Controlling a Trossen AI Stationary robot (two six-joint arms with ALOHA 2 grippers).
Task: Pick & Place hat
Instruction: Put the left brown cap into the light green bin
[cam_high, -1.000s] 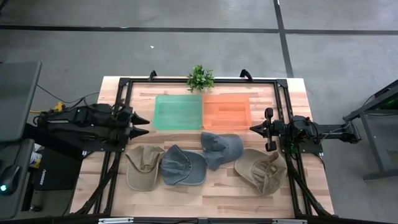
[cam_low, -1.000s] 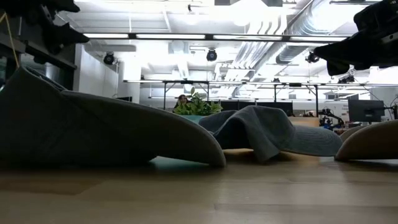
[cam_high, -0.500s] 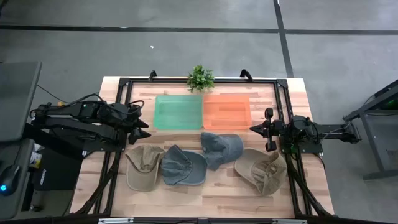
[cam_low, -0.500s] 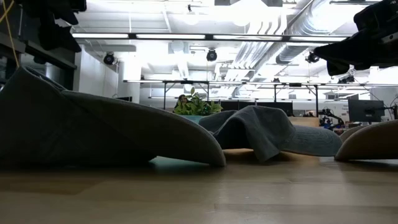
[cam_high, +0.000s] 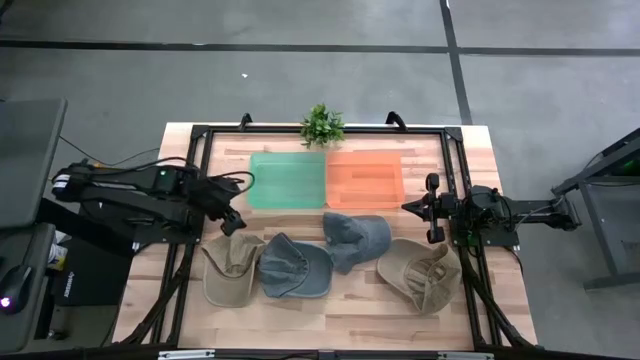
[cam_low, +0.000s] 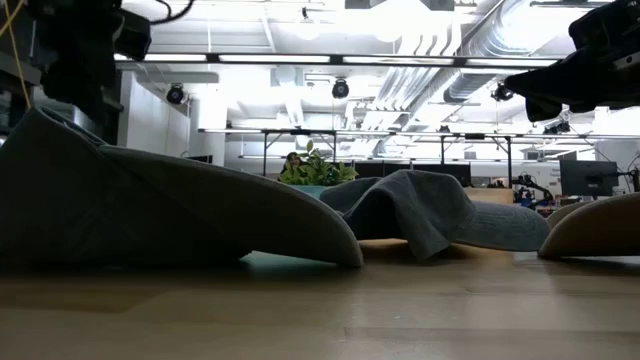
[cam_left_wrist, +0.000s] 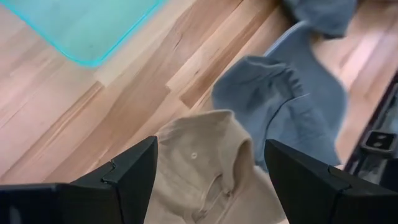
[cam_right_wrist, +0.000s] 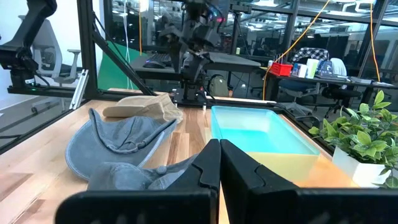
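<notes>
Four hats lie in a row on the table's near half: a tan hat (cam_high: 232, 266) at the left, a blue-grey hat (cam_high: 295, 266) beside it, a second blue-grey hat (cam_high: 355, 238) in the middle and a tan hat (cam_high: 420, 272) at the right. My left gripper (cam_high: 232, 216) hangs open above the far edge of the left tan hat (cam_left_wrist: 205, 168), slanting down, and touches nothing. My right gripper (cam_high: 408, 207) waits shut and level at the right side, its fingers (cam_right_wrist: 219, 165) pointing across the table.
A green bin (cam_high: 287, 180) and an orange bin (cam_high: 363, 178) stand side by side behind the hats. A small potted plant (cam_high: 322, 125) sits at the far edge. A black frame (cam_high: 200, 135) runs around the work area. Bare wood shows near the front edge.
My left gripper has moved down toward the left tan hat, tipping from nearly level to slanting down and rolling as it went. It has stayed open. The hats have not moved.
</notes>
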